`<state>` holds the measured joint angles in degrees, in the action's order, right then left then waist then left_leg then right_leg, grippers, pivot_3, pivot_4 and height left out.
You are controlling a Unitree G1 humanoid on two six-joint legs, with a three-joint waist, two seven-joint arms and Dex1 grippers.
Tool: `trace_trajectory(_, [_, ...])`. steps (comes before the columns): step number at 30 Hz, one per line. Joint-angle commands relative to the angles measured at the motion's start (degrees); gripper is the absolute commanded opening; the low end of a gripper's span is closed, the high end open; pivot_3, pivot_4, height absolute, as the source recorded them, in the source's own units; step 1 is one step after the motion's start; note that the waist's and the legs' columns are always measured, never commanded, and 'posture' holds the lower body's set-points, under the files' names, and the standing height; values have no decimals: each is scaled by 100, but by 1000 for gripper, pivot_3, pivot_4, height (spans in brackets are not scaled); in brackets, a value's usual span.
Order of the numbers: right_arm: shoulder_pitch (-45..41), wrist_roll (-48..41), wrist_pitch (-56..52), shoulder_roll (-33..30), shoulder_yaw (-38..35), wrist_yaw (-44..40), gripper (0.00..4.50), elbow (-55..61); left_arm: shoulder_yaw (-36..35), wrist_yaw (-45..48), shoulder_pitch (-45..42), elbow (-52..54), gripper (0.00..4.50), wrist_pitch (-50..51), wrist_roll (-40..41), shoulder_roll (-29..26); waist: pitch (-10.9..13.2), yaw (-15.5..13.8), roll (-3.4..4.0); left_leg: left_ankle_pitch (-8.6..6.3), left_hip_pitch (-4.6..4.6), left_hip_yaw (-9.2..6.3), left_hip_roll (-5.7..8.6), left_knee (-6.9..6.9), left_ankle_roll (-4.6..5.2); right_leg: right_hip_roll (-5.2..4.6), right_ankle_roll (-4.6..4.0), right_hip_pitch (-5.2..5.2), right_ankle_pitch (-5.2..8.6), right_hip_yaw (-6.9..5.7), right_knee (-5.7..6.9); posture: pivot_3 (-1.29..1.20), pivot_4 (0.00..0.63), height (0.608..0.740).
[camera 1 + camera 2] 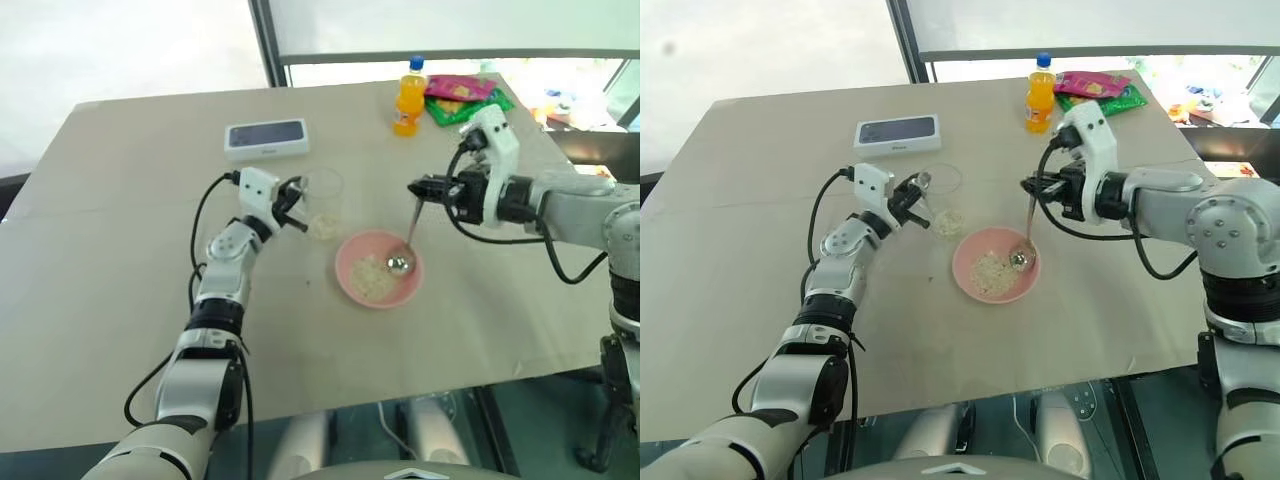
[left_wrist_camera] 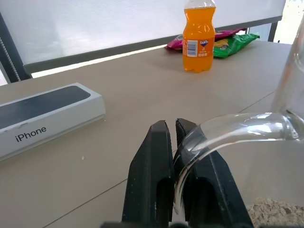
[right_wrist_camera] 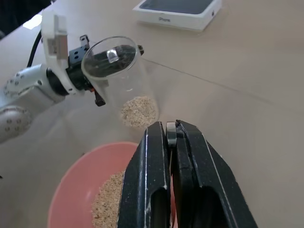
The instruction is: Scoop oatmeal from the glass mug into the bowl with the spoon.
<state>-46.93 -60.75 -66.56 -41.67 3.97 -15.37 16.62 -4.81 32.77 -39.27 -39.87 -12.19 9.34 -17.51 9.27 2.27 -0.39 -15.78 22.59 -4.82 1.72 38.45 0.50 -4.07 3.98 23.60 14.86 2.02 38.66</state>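
White box: "iPhone" printed in grey on its side wall. Orange drink bottle: "Fanta" on its blue and white label.

The glass mug my left gripper pinches by its handle is clear, smooth and glossy, with thin walls. The oatmeal in it looks dry, flaky and matt. My fingers are black, smooth plastic with a dull sheen. The spoon is polished, shiny metal. The bowl looks like smooth pink plastic. The table has a matt beige covering, paper-like. The phone box is smooth white card.
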Motion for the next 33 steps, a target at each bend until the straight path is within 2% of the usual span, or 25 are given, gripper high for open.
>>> trace_trajectory(1, [-233,730,617,-210,286,-938,0,319,248,48,272,-324,44,120,-297,6,0,-3,0,0,0,-2,0,0,0,0,0,-2,0,-2,-2,0,150,740])
trace_trajectory(3, [-254,1082,801,-278,433,-1240,0,325,250,42,273,-327,44,117,-299,13,0,-6,0,0,0,-4,0,0,0,0,0,-3,0,-4,-4,0,150,740])
trace_trajectory(6, [-322,1131,738,-66,310,-1340,0,238,248,36,272,-338,44,114,-298,25,0,-16,-1,0,0,-8,0,0,-1,-1,0,-4,0,-9,-7,0,150,740])
trace_trajectory(11, [-424,469,84,518,-442,-998,0,-115,242,53,268,-350,44,141,-271,46,-1,-32,-2,0,0,-9,0,-1,-1,-3,-1,-4,0,-9,-7,0,150,740])
trace_trajectory(14, [-662,-422,-477,969,-1329,-436,0,-814,238,59,282,-335,44,160,-258,66,-2,-47,-3,0,1,-10,1,0,-1,-6,-1,-6,-1,-9,-7,0,150,740])
trace_trajectory(16, [-896,-656,-608,1180,-1765,-10,0,-1304,230,29,299,-317,44,189,-253,86,-2,-54,-3,0,1,-10,1,-1,-1,-6,-2,-6,-1,-9,-7,0,150,740])
trace_trajectory(22, [-1938,-1332,-336,2017,-2790,1490,0,-2581,187,178,388,-117,44,447,-40,208,-4,-48,2,0,0,-8,2,-7,-1,-6,-2,-3,-1,-8,-6,0,150,740])
trace_trajectory(28, [-1983,-599,158,2484,-2464,1612,0,-2835,202,400,540,294,44,738,142,319,-8,-77,5,0,8,-8,7,-7,-1,-11,-2,-3,-1,-10,-15,0,150,740])
trace_trajectory(33, [-1868,378,502,2435,-1647,925,0,-2766,148,378,540,599,44,924,202,355,-7,-66,6,1,7,-11,6,-8,-1,-7,-2,-1,-1,-13,-14,0,150,740])
